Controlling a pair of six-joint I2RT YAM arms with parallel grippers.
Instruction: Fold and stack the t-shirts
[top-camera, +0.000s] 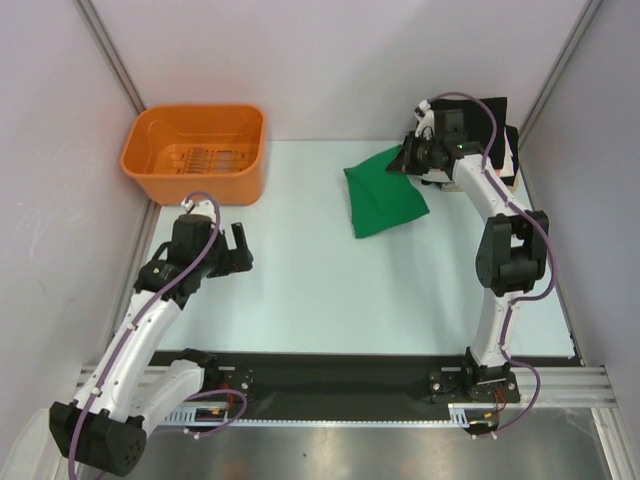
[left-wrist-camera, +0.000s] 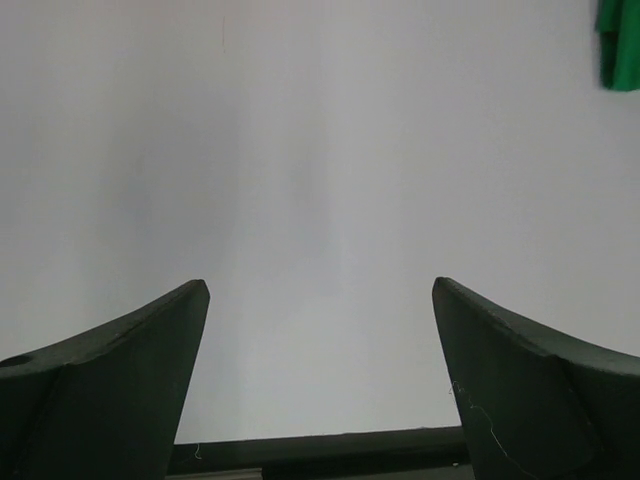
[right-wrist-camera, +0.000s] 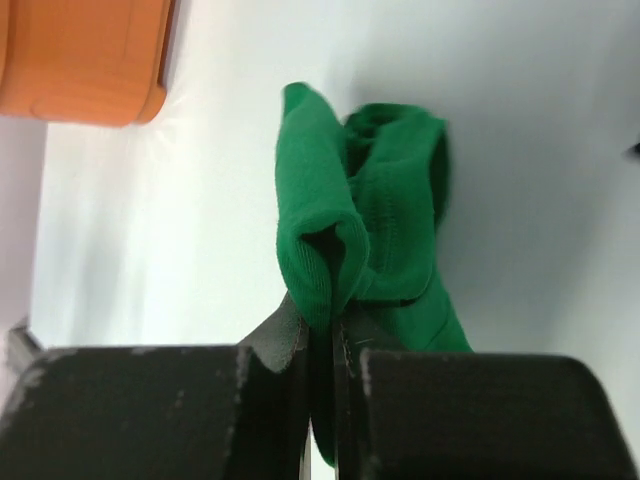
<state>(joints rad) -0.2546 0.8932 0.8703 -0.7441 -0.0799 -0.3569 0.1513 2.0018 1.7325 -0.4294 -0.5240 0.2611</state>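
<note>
A folded bright green t-shirt (top-camera: 385, 200) hangs from my right gripper over the pale table right of the middle. My right gripper (top-camera: 408, 160) is at the shirt's far right corner. In the right wrist view the right gripper (right-wrist-camera: 333, 320) is shut on a bunched fold of the green t-shirt (right-wrist-camera: 370, 200). Behind that arm, at the back right, sits a black t-shirt (top-camera: 497, 112) on a lighter layer. My left gripper (top-camera: 235, 250) hovers open over the left of the table, nothing between its fingers (left-wrist-camera: 150, 370). A sliver of the green t-shirt (left-wrist-camera: 620, 45) shows at that view's top right.
An orange plastic basket (top-camera: 195, 150) stands at the back left, also seen as the orange basket (right-wrist-camera: 85, 60) in the right wrist view. Grey walls close in the left, back and right sides. A black rail (top-camera: 340, 375) runs along the near edge.
</note>
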